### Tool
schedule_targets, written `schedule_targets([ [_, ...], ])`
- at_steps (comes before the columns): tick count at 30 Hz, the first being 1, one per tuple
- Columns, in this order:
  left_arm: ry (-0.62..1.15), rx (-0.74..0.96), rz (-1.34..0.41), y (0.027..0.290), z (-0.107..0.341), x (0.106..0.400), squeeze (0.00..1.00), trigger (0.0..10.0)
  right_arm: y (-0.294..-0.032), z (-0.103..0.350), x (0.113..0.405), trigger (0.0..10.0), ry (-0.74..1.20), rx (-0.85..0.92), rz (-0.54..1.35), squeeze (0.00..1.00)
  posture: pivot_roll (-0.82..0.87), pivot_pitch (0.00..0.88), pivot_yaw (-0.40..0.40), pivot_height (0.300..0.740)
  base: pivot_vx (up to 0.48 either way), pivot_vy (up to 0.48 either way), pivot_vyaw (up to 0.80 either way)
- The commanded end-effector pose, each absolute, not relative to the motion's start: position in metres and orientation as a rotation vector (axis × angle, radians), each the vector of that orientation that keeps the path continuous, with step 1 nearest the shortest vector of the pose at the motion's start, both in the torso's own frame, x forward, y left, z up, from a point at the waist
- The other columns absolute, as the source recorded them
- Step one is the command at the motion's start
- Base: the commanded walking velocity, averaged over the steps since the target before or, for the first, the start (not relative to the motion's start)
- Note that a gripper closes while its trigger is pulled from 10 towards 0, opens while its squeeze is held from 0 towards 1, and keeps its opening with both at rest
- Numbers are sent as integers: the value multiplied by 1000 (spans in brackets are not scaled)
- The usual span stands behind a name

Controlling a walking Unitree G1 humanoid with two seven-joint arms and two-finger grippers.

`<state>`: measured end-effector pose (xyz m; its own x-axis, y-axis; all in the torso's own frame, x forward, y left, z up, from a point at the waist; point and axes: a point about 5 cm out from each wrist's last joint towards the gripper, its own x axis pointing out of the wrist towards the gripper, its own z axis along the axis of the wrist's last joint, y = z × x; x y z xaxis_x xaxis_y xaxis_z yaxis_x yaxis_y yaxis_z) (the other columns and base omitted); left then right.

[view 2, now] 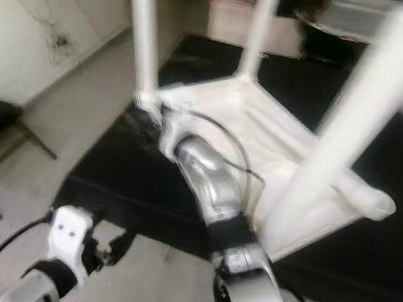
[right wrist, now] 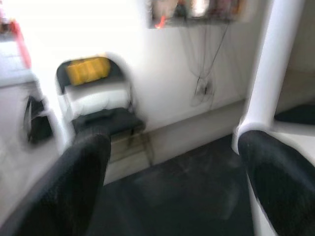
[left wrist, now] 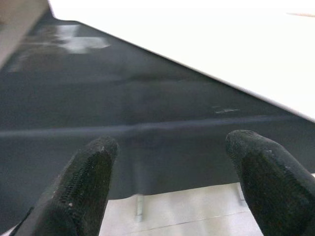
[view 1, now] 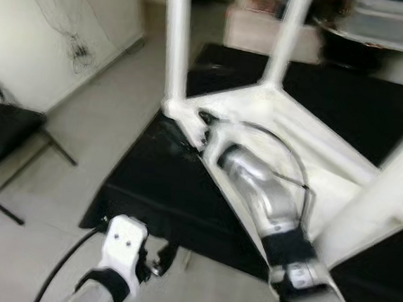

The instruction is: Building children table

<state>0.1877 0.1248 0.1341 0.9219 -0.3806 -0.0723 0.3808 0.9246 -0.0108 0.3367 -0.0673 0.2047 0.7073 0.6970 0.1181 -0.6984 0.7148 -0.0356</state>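
Right gripper [right wrist: 172, 182], fingers apart, reaches the upturned table's [view 1: 315, 143] corner leg [view 1: 175, 43].

Pale tiled floor [view 1: 82, 140], white wall [view 1: 44, 17], black folding chair [view 1: 2, 130]

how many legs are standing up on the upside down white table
3 white table legs show: one at the corner by the right gripper; one at the far corner; one nearest, right. A fourth may be hidden.

White table on black, silver arms

White table [view 1: 315, 143] and legs [view 1: 175, 43] centre-frame, on a black mat [view 1: 153, 178]; pale grey floor [view 1: 83, 133] left; black chair [view 1: 2, 133] far left; black fingers [left wrist: 91, 182].
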Motion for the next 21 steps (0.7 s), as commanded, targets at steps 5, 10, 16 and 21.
schedule_targets([
  [5,57,9,-275,140,135,195,0,10000,-88,194,296,10000,-116,76,998,0,-68,105,-42,740,0,0,0],
  [10,48,8,-122,161,135,203,0,10000,-119,174,265,10000,-20,150,1108,0,-93,99,-28,740,0,0,0],
  [16,54,9,-45,170,133,205,0,10000,-147,167,237,10000,53,148,1154,0,-106,100,-20,740,0,0,0],
  [21,56,14,-17,174,132,205,0,10000,-173,159,230,10000,126,128,1090,0,-113,103,-13,740,0,0,0],
])
